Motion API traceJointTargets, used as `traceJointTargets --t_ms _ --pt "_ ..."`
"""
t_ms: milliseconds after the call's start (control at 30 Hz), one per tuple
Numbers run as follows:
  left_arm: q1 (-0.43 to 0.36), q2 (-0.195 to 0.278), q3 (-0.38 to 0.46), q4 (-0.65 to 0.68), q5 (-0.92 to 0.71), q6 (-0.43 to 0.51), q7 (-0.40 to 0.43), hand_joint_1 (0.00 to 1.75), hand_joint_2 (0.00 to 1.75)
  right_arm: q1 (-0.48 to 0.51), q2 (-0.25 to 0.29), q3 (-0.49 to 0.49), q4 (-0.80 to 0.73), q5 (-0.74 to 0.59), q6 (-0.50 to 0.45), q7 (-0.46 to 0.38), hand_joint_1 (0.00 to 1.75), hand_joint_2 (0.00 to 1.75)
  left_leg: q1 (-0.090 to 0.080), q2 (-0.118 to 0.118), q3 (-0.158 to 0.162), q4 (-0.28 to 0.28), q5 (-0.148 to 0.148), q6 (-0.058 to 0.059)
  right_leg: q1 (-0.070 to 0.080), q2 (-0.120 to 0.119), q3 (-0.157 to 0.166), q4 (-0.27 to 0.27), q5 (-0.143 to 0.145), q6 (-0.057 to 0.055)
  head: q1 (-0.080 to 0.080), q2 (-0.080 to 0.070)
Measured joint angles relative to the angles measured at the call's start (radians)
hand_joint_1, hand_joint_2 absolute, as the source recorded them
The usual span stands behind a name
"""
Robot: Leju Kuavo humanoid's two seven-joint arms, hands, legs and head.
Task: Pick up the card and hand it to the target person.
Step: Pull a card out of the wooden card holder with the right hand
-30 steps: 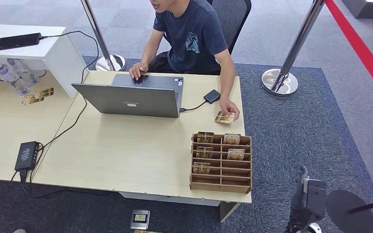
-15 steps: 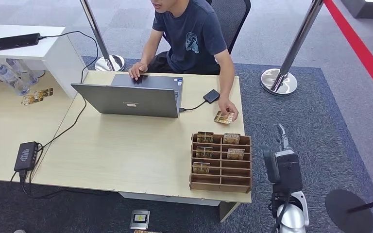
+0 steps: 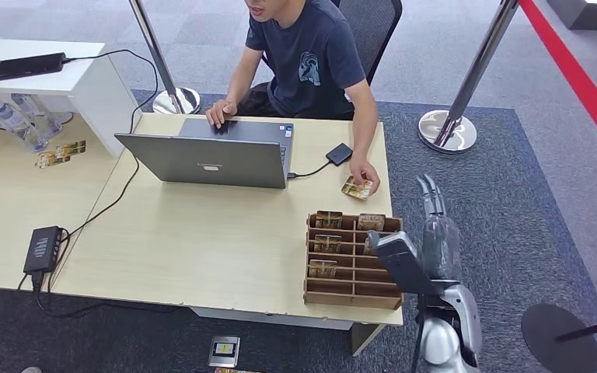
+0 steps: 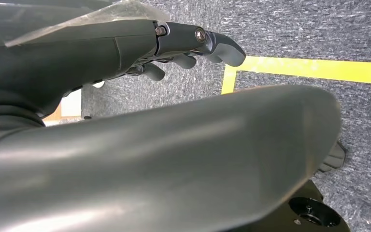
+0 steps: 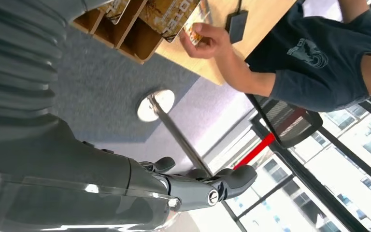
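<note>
Barely begun: no card has been picked up, and the handover is wholly outstanding.

The right hand [image 3: 434, 225] is raised beside the wooden card rack [image 3: 353, 289] at the table's [image 3: 202, 241] near corner, its fingers [image 3: 430, 194] straight and close together, with nothing held. The cards [image 3: 328, 219] are seen standing in the rack's slots, untouched. The left hand [image 4: 193, 46] is seen over carpet, nothing visibly held, though whether it is spread or curled cannot be told. One further card [image 3: 356, 187] is pinned under the seated person's hand [image 3: 366, 176] beyond the rack. Reaching, grasping and presenting are judged to remain.
</note>
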Motion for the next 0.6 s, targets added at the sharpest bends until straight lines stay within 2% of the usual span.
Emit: traceJointTargets --t_ms 367,400,500,533,600 --pt "0.000 0.007 0.000 0.000 -0.020 -0.011 0.004 0.00 0.00 0.023 -0.036 0.117 -0.067 0.384 -0.074 0.142 0.01 1.75 0.000 0.000 0.000 0.000 0.000 0.000 0.000 0.000 0.000 0.000 0.000 0.000 0.000 0.000" --pt "0.000 0.008 0.001 0.000 -0.022 -0.012 0.007 0.00 0.00 0.026 -0.042 0.128 -0.072 0.418 -0.080 0.156 0.08 1.75 0.000 0.000 0.000 0.000 0.000 0.000 0.000 0.000 0.000 0.000 0.000 0.000 0.000 0.000" --pt "0.000 0.010 0.002 0.000 -0.027 -0.013 0.016 0.00 0.00 0.030 -0.059 0.161 -0.078 0.514 -0.096 0.194 1.11 1.75 0.000 0.000 0.000 0.000 0.000 0.000 0.000 0.000 0.000 0.000 0.000 0.000 0.000 0.000" --pt "0.000 0.010 0.002 0.001 -0.029 -0.013 0.019 0.00 0.00 0.031 -0.065 0.172 -0.078 0.539 -0.099 0.204 1.36 1.75 0.000 0.000 0.000 0.000 0.000 0.000 0.000 0.000 0.000 0.000 0.000 0.000 0.000 0.000" --pt "0.000 0.011 0.003 0.002 -0.030 -0.013 0.022 0.00 0.00 0.032 -0.074 0.188 -0.078 0.567 -0.102 0.218 1.27 1.75 0.000 0.000 0.000 0.000 0.000 0.000 0.000 0.000 0.000 0.000 0.000 0.000 0.000 0.000"
